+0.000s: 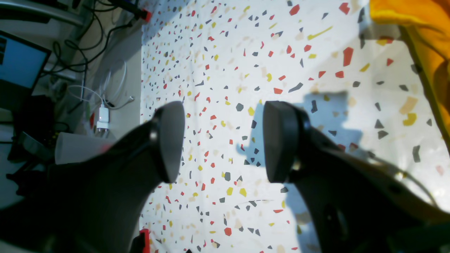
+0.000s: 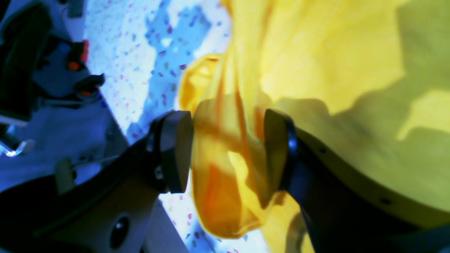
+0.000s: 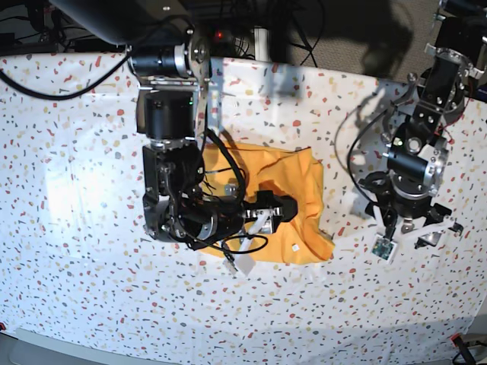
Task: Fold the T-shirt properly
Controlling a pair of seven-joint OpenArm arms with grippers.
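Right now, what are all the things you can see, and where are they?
T-shirt: one, mustard yellow, crumpled in a heap on the middle of the table, partly under the right arm.
Table: one, white with red, yellow and grey specks, under everything.
Monitor: one, dark frame with a blue screen, off the table edge in the left wrist view.
Charger plug: one, white with white cable, beside the table edge near the monitor.
Right gripper: one, black, a bunch of the T-shirt between its fingers.
Left gripper: one, black, open and empty above bare table, away from the T-shirt.
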